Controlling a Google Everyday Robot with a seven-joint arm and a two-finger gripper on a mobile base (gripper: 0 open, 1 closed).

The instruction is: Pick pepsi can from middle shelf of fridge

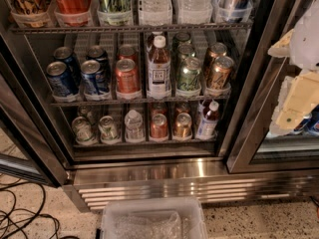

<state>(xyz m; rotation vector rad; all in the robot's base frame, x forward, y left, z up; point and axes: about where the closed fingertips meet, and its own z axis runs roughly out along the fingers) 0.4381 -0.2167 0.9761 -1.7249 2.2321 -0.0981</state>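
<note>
The fridge (149, 176) stands open in front of me. Its middle shelf (139, 101) is a grey wire rack lined with cans. Several blue pepsi cans stand in its two left lanes; the front ones are one at the far left (61, 79) and one beside it (94, 77). My gripper (296, 101), cream and white, hangs at the right edge of the view in front of the right door glass. It is well to the right of the pepsi cans, at about their height, and holds nothing I can see.
On the middle shelf, right of the pepsi cans, stand an orange-red can (127, 76), a tea bottle (158, 68), green cans (188, 74) and copper cans (220, 73). Cans and bottles fill the rack above, small cans the rack below. A clear plastic bin (152, 219) and cables (20, 215) lie on the floor.
</note>
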